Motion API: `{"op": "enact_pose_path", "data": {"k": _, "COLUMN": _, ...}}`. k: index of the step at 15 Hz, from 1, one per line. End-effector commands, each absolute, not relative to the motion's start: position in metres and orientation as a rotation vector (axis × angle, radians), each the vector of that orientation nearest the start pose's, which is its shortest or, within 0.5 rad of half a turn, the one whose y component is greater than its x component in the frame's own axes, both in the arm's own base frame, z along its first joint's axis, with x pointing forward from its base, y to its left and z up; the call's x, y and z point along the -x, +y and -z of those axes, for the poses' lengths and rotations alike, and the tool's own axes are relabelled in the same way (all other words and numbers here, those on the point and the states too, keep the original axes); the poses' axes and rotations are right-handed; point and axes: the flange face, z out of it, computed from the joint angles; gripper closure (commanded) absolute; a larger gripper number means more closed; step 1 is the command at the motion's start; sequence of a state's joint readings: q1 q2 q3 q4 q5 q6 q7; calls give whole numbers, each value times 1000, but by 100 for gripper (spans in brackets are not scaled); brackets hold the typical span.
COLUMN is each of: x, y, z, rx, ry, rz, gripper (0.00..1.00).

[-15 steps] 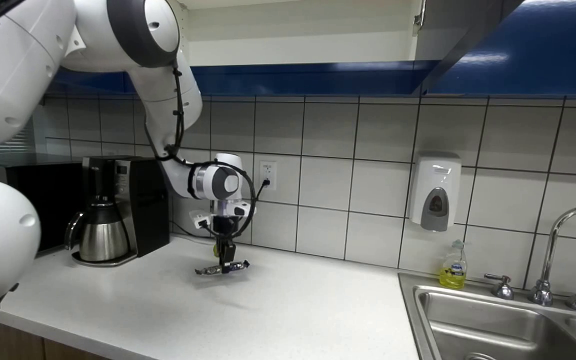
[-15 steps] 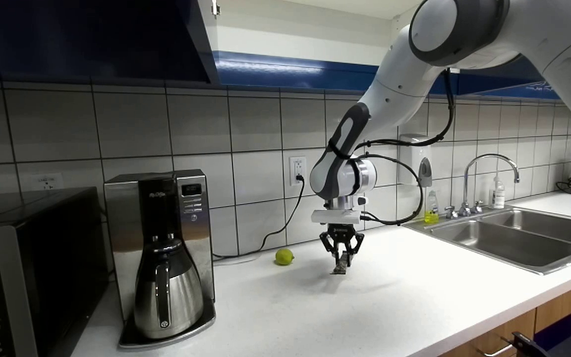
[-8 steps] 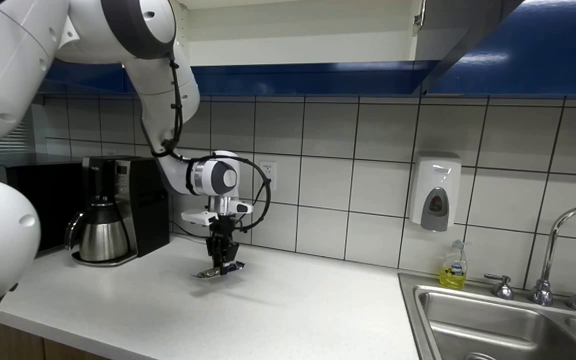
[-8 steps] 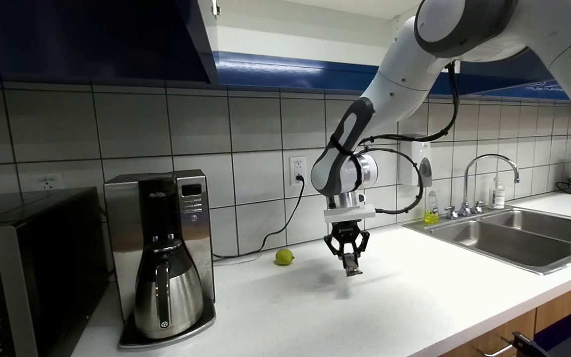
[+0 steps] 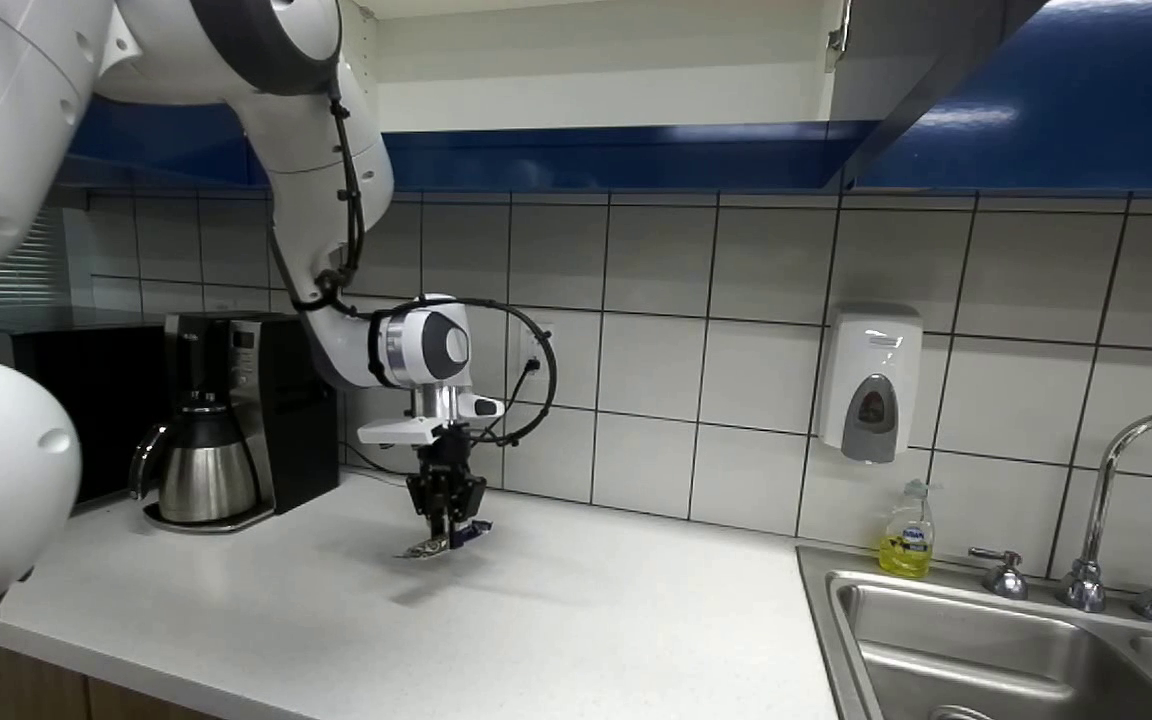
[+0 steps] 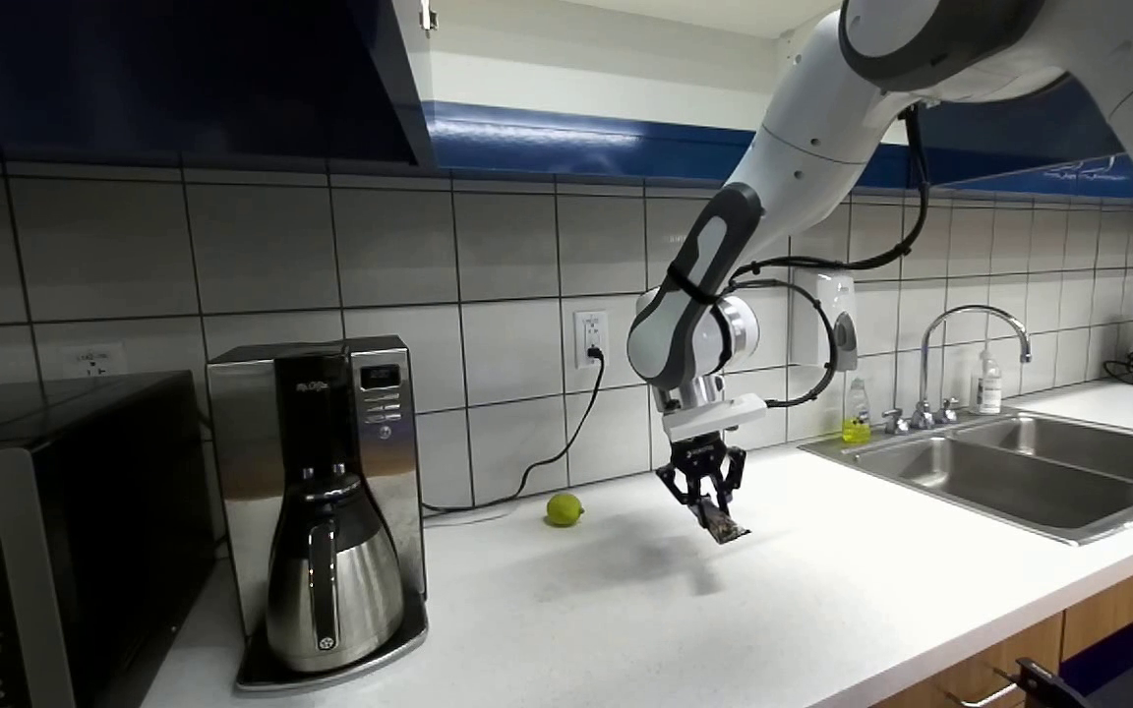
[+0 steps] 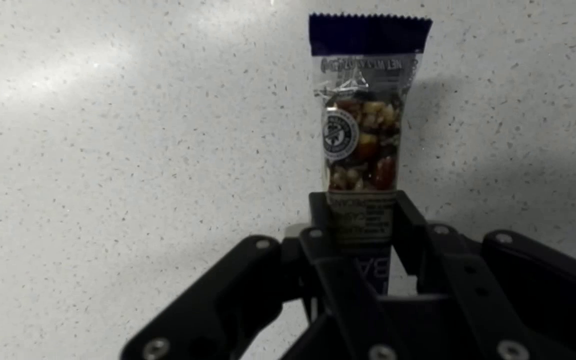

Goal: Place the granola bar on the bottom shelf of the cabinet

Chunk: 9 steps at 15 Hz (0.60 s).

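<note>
In the wrist view, the gripper point(image 7: 361, 215) is clamped on the bar point(image 7: 363, 140), its fingers point(image 7: 409, 230) against both long sides, a dark-blue end jutting out past them. In an exterior view, the bar hangs above the counter point(image 5: 616, 620), well below the open cabinet point(image 5: 616, 158). In an exterior view, a ball point(image 6: 564, 509) rests near the wall point(image 6: 517, 433).

Gripper point(image 6: 713, 506): at the end of a white arm point(image 6: 812, 128), clasps the granola bar point(image 6: 725, 525) above the white counter point(image 6: 547, 629).
Granola bar: tilted, one end sloping down toward the counter.
Yellow-green ball point(image 6: 564, 509): rests on the counter between the gripper and the coffee maker point(image 6: 316, 423).
Coffee maker: holds a steel carafe point(image 6: 365, 585), a microwave point(image 6: 85, 472) just beside it.
Cabinet point(image 6: 586, 84): open overhead, white inside, blue below.
Sink point(image 6: 1098, 523): double-basin steel, faucet point(image 6: 924, 374) rising behind.
</note>
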State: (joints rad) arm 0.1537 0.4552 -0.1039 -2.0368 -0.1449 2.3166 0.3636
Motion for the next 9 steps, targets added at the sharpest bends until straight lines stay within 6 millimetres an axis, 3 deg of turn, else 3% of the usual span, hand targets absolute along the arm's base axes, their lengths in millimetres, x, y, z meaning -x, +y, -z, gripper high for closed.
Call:
{"op": "enact_pose_path", "data": {"k": 1, "x": -556, "y": 27, "z": -226, "rx": 3297, "ry": 238, "rz": -188, "gripper": 91}}
{"op": "enact_pose_path", "data": {"k": 9, "x": -483, "y": 37, "z": -250, "rx": 3286, "ry": 144, "rz": -109, "gripper": 91}}
